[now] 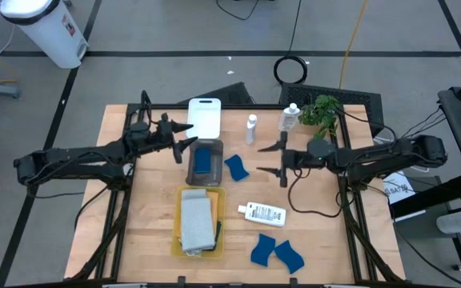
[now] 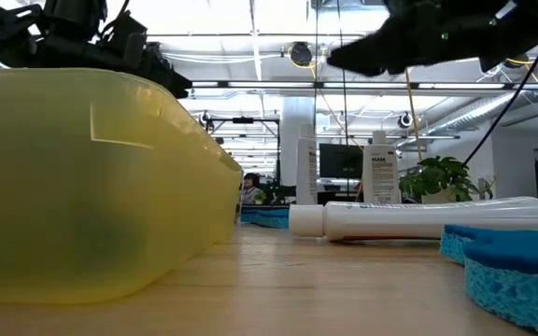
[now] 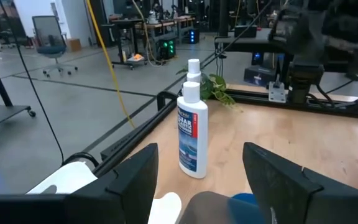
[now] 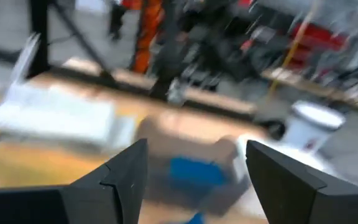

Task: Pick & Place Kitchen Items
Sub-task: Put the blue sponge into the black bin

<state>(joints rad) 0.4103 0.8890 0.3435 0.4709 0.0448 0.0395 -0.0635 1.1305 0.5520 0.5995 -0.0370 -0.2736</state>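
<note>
A grey folded cloth (image 1: pixel 198 222) lies in the yellow tray (image 1: pixel 176 232). One blue sponge (image 1: pixel 205 161) lies in the grey tray (image 1: pixel 192 164); another (image 1: pixel 236 166) lies flat on the table beside it, and two more (image 1: pixel 276 251) lie near the front edge. One white bottle (image 1: pixel 262 214) lies on its side; two (image 1: pixel 251 128) (image 1: pixel 290 118) stand upright at the back. My left gripper (image 1: pixel 186 136) hangs open over the grey tray's far end, level, pointing at the near standing bottle (image 3: pixel 192 140). My right gripper (image 1: pixel 272 158) is open right of the sponge, pointing left.
A white cutting board (image 1: pixel 205 118) lies at the back, left of the standing bottles. A green plant (image 1: pixel 320 110) stands at the back right, behind my right arm. Bare wood shows on the table's left side and right of the lying bottle.
</note>
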